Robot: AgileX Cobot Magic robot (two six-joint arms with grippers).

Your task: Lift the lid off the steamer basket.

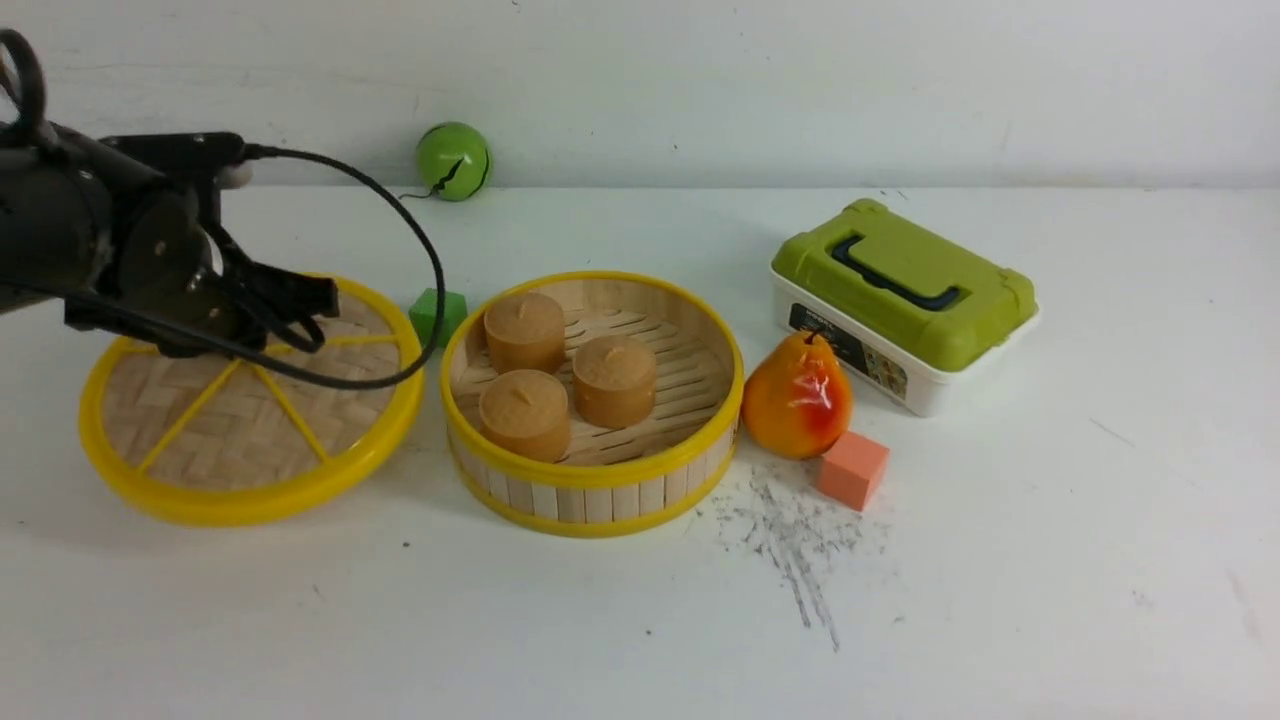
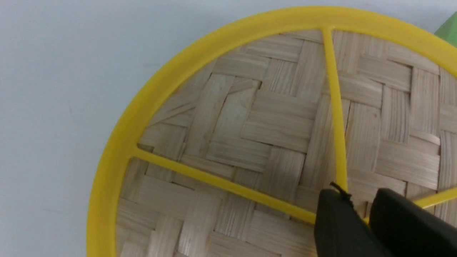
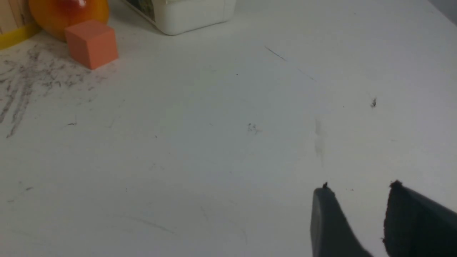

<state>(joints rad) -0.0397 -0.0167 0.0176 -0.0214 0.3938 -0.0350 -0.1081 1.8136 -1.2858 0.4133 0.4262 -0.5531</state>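
Now, my left gripper (image 2: 362,210) pinching the lid (image 1: 250,430) at its hub, lower left, steamer basket (image 1: 590,495) uncovered at centre, three brown cakes (image 1: 614,380) inside, right gripper (image 3: 358,200) spread above the table (image 3: 214,125)

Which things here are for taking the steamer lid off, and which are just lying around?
For the job: lid, steamer basket, left gripper.
Lying about: pear, orange cube, green cube, green ball, green-lidded box, three brown cakes in the basket.
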